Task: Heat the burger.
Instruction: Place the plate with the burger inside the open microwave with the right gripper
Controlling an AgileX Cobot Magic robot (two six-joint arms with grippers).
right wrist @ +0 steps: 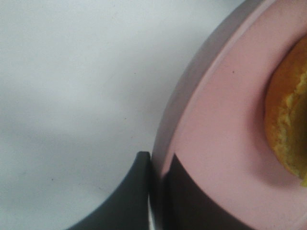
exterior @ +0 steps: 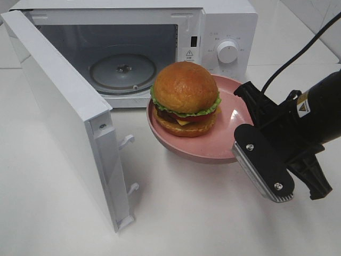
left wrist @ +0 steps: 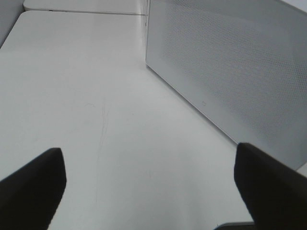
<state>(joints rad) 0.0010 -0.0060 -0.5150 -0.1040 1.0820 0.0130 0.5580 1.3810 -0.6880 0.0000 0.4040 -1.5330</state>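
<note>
The right end effector (right wrist: 157,165) is clamped tight on the right rim of a pink plate (exterior: 213,149) carrying the burger (exterior: 185,98), just in front of the open microwave (exterior: 224,21), whose door (exterior: 58,106) stands swung out to the left. The left end effector (left wrist: 148,187) hangs wide open and empty above the white surface (left wrist: 96,96).

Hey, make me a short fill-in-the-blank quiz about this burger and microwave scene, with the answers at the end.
1. The burger sits on a ____ plate.
2. The microwave has its door standing ____.
3. The right gripper is shut on the plate's ____.
4. The left gripper is open and holds ____.

Missing words: pink; open; rim; nothing.
</note>
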